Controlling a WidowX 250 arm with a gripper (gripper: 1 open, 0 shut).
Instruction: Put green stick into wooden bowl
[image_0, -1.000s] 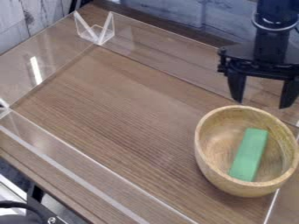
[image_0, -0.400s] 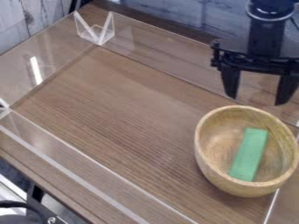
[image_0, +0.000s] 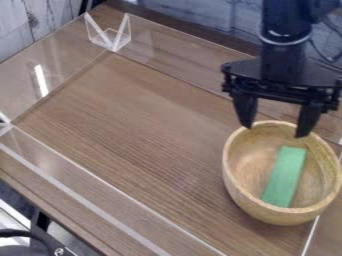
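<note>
We see the green stick (image_0: 286, 176) lying inside the wooden bowl (image_0: 242, 175) on the bench (image_0: 134, 130) — the gripper (image_0: 274, 116) hangs above the bowl's far rim, released, holding nothing.

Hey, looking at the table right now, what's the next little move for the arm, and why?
Probably just lift the gripper up and clear. The green stick already lies inside the wooden bowl, and the jaws stand open and empty above the bowl's far rim, so nothing seems left to place.
</note>
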